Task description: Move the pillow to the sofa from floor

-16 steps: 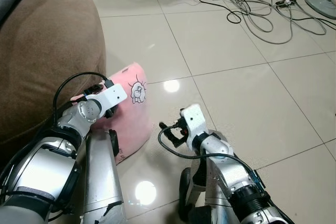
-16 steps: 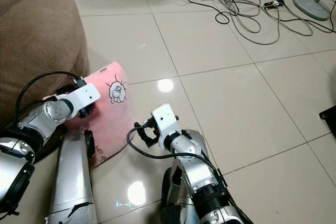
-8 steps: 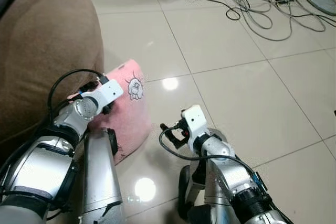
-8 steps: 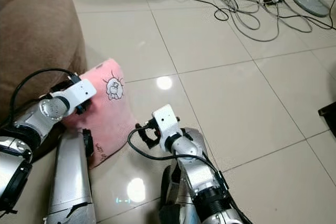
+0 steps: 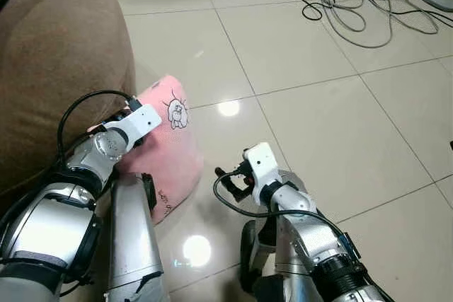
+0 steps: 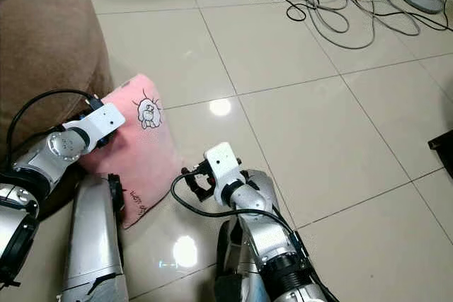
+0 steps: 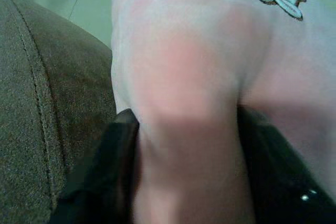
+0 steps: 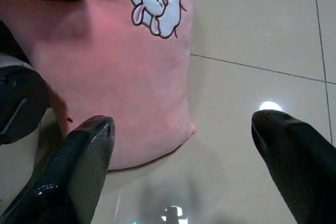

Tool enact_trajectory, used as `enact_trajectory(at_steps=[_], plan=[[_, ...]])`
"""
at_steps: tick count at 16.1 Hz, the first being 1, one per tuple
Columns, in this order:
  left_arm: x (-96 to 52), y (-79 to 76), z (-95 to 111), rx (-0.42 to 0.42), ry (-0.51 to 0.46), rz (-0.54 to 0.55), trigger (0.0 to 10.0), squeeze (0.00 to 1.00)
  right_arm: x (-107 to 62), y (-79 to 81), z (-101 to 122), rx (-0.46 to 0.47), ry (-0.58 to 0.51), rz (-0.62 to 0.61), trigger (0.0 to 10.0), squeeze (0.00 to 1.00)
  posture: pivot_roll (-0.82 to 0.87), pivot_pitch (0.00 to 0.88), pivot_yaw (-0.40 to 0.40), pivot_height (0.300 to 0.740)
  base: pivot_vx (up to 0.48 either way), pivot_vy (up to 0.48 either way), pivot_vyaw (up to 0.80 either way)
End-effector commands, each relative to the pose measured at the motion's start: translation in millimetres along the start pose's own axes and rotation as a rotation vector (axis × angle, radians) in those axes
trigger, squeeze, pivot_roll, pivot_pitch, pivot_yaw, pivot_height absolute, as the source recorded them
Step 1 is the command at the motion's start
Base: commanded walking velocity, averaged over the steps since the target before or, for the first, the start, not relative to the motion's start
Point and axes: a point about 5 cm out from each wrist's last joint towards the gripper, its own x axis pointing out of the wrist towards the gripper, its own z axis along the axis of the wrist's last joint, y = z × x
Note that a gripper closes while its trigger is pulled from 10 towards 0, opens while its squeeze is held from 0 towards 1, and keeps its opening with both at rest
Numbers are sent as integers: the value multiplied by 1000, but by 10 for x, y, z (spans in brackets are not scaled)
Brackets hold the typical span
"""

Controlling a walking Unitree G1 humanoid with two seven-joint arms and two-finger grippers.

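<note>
No words, numbers or brand names can be read anywhere. The pink pillow [image 6: 138, 150] carries a small embroidered white rabbit [image 8: 156, 2] with dark outlines, a picture with no lettering around it. Near the pillow's lower edge runs a short line of dark stitched marks [image 6: 136, 201] that may be writing, but it is too small and blurred to make out.
</note>
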Motion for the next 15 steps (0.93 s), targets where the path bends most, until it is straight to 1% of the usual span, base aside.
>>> enact_trajectory(at_steps=[1, 6, 10, 11, 14, 15], plan=[[-10, -44, -64, -40, 12, -15, 0, 0, -49, -24, -53, 7, 20, -12, 10000, 0, 128, 295, -167, 437, 0, 0, 0], [-7, -73, -60, -153, 0, -31, 0, 0, -64, -39, -60, 4, 25, -17, 10000, 0, 120, 299, -171, 437, 0, 0, 0], [-2, -89, -43, -268, -17, -37, 0, 0, -71, -45, -59, 2, 27, -19, 10000, 0, 120, 290, -172, 437, 0, 0, 0], [-3, -109, -50, -302, -22, -41, 0, 0, -69, -46, -60, 1, 27, -19, 10000, 0, 124, 281, -173, 437, 0, 0, 0], [-7, -160, -62, -369, -41, -51, 0, 0, -59, -53, -55, -3, 26, -19, 10000, 0, 131, 273, -175, 437, 0, 0, 0], [-7, -175, -61, -379, -45, -55, 0, 0, -57, -54, -53, -3, 26, -19, 10000, 0, 131, 273, -175, 437, 0, 0, 0]])
